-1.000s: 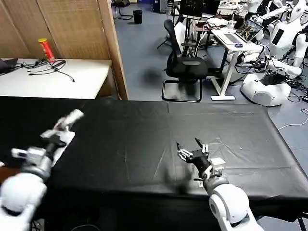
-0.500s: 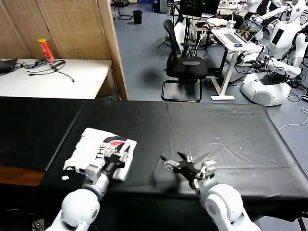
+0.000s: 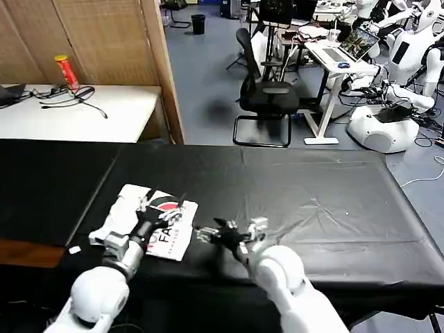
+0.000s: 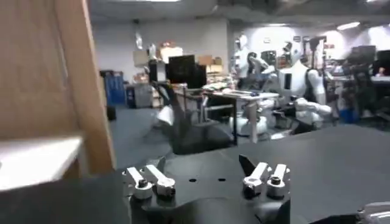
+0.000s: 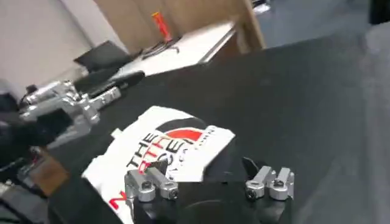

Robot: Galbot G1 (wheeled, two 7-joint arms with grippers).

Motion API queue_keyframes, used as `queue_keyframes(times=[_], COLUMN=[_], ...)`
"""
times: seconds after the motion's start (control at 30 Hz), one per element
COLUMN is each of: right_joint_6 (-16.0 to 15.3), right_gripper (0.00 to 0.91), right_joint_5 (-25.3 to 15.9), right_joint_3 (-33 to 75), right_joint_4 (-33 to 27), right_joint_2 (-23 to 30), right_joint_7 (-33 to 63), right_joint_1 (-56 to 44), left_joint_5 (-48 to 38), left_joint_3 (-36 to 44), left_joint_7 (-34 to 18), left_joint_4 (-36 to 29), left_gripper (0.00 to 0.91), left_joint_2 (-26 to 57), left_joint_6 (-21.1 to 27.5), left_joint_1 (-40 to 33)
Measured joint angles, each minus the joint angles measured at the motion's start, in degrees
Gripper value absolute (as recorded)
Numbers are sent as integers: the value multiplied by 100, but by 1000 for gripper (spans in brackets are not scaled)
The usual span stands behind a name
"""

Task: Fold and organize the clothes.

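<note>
The clothes are one white T-shirt (image 3: 166,236), folded into a small rectangle with its black and red print facing up, lying near the front left of the black-covered table (image 3: 312,194). My left gripper (image 3: 161,207) hovers over the shirt's middle, open, with nothing between its fingers (image 4: 204,167). My right gripper (image 3: 211,230) is open just off the shirt's right edge and points toward it. In the right wrist view the shirt (image 5: 177,143) lies just beyond my right gripper (image 5: 201,173), with the left gripper (image 5: 67,109) farther off.
The table's front edge runs close under both arms. A bare wooden strip (image 3: 21,253) shows at front left. Behind stand a white side table (image 3: 104,111) with a red can (image 3: 67,71) and cables, a wooden partition (image 3: 163,69) and an office chair (image 3: 267,97).
The left arm swung in from the far left, and the folded shirt now lies on the table under it. The right gripper moved left to the shirt's right edge.
</note>
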Motion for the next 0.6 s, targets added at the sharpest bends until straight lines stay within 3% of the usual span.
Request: queue_keyframes(times=[0.07,0.17,0.27,0.3,0.33,0.37,0.6], right_joint_6=[22,39,46,56,67,74,80], right_gripper=[780,751,644,449,156,78,0], right_joint_5=[-33,-45,-39,-38,-37,-38,-151], right_joint_3=[-85,-181,-234,-249,-265,-279,-211], right_joint_4=[-212,-460,-606,-650,-691,-728,-782], right_joint_2=[80,195,261,281,305,329,343], right_joint_7=[5,16,19,8,-11,-22,-92], right_joint_1=[93,126,129,153,182,205,246], left_joint_5=[65,85,84,83,83,80,125], left_joint_3=[-77,-181,-289,-336,-371,-405,-703], left_joint_7=[0,2,2,1,1,1,13], left_joint_4=[0,-8,-12,-17,-19,-26,-52], left_gripper=[878,878,878,878,878,878,878], left_joint_2=[-4,-10,-8,-7,-7,-7,-45], left_joint_6=[-46,-74,-92,-93,-103,-113,-238], left_joint_1=[65,144,218,243,263,287,489])
